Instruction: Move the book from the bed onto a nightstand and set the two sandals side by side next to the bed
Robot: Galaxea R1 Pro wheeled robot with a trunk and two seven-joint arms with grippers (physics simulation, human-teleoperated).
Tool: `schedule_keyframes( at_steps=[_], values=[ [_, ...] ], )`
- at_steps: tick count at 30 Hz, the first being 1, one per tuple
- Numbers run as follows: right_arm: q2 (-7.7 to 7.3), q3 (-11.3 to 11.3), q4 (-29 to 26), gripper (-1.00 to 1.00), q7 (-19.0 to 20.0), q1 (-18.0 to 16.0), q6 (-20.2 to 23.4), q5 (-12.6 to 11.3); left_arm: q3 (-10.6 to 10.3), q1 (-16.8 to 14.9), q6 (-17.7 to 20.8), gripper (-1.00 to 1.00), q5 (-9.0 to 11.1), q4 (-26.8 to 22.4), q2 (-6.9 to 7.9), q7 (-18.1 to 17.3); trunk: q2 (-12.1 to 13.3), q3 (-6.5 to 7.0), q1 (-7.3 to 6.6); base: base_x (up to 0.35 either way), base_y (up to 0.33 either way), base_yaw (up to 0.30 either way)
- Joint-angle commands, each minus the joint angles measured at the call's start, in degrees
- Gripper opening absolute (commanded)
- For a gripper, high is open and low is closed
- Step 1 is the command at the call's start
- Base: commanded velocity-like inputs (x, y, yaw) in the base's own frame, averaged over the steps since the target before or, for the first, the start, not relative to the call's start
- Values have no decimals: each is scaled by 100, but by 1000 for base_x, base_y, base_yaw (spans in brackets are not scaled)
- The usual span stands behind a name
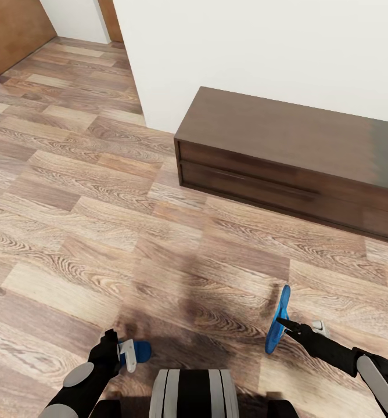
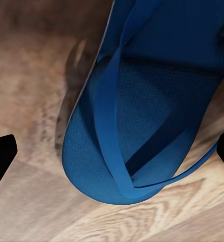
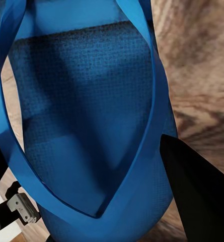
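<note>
Sandals, two, bright blue flip-flops, each carried by one arm above the wood-plank floor (image 1: 72, 197). Left sandal (image 1: 139, 349): held low at the left tool (image 1: 126, 355), seen in the head view as a short blue oval jutting out past the tool's pale fingers; in the left wrist view the same sandal (image 2: 142, 111) shows its footbed and thong straps facing the camera, with the floor (image 2: 26, 75) behind it and a dark fingertip (image 2: 0, 156) at each side edge of the picture. The left tool is pinching this sandal. Right sandal (image 1: 279, 320): held on edge, nearly upright, its narrow profile toward the head camera, toe end up, gripped near its lower half by the right tool (image 1: 286, 325); in the right wrist view the sandal (image 3: 86, 116) shows textured footbed and looping straps, with one black finger (image 3: 197, 191) lying against its edge. The right tool is closed on this sandal. The two sandals are well apart from each other, one on either side of the robot's trunk (image 1: 194, 395). Surroundings: a long low dark brown cabinet (image 1: 298, 157) with drawer fronts, standing against a white wall (image 1: 246, 52) ahead and to the right; a brown door (image 1: 14, 29) at the far left.
</note>
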Motion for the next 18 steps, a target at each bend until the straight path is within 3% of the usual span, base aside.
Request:
schedule_keyframes(
  at_steps=[1, 14, 18],
  values=[
    [0, -8, 0, -100, 4, -1, 38, -21, -19, 4, -28, 100, 4, 161, 0, 149, -1, -4, 2, 0, 0, 0],
    [0, -9, 0, -100, 3, -1, 38, -21, -19, 7, -28, 100, 4, 161, -1, 149, -1, -4, 2, 0, 0, 0],
    [0, -8, 0, -100, 5, -1, 38, -21, -19, 4, -28, 100, 1, 161, -2, 149, 5, 84, -8, 0, 0, 0]
  ],
)
